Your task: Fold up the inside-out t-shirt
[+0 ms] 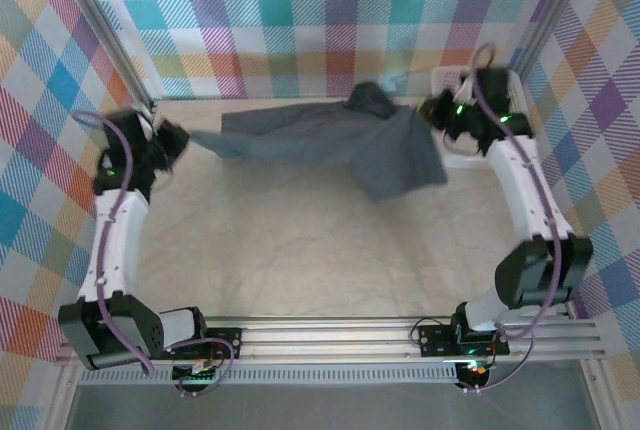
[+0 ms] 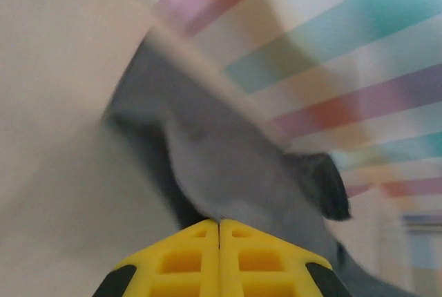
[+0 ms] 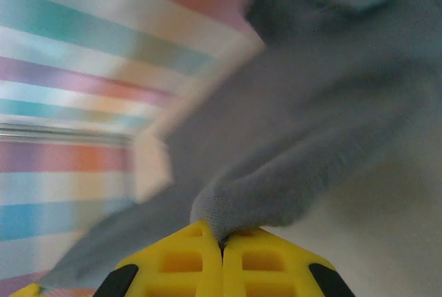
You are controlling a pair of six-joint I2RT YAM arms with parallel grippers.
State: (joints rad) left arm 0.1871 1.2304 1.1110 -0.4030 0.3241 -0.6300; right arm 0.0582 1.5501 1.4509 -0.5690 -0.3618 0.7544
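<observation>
yellow-fingered left gripper point(image 2: 219, 224) and right gripper point(image 3: 222, 242) are each clamped on a small pinch of shirt point(image 1: 330, 140), which hangs stretched between them over the far side of the table point(image 1: 300, 250). pulling wider could tug such thin bites free, dropping it.

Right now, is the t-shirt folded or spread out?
Spread, not folded: the t-shirt stretches between the left gripper and the right gripper, each shut on an edge.
</observation>
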